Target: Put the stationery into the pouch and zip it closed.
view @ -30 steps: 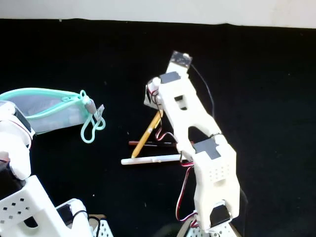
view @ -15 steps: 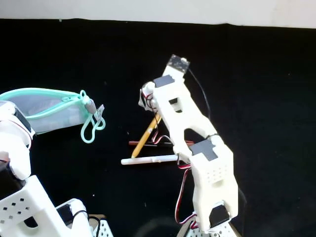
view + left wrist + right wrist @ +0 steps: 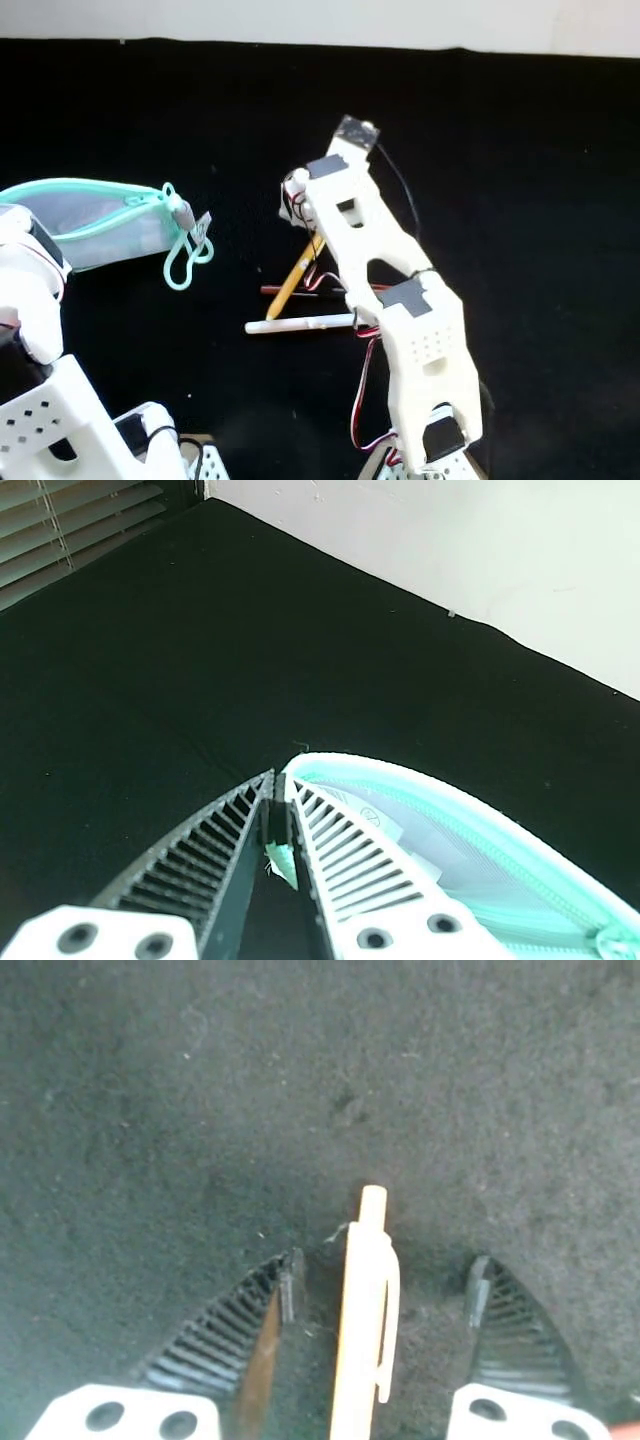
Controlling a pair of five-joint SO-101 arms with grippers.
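The pouch (image 3: 90, 222) is clear with a mint-green zipper edge and lies at the table's left; its pull loop (image 3: 186, 258) hangs toward the middle. My left gripper (image 3: 277, 815) is shut on the pouch's end, with the pouch (image 3: 450, 840) stretching away from it. A yellow pen (image 3: 295, 278), a dark red pen (image 3: 300, 291) and a white pen (image 3: 300, 324) lie crossed in the middle of the table. My right gripper (image 3: 385, 1285) is open and straddles the yellow pen (image 3: 365, 1300) at its clip end, low over the cloth. The right arm (image 3: 385, 290) covers part of the pens.
The black cloth (image 3: 520, 180) covers the table, with free room on the right and at the back. A pale wall (image 3: 320, 20) runs along the far edge. The arms' bases (image 3: 430, 440) stand at the near edge.
The right arm has shifted a little to the left over the yellow pen. The left arm and the pouch have stayed put.
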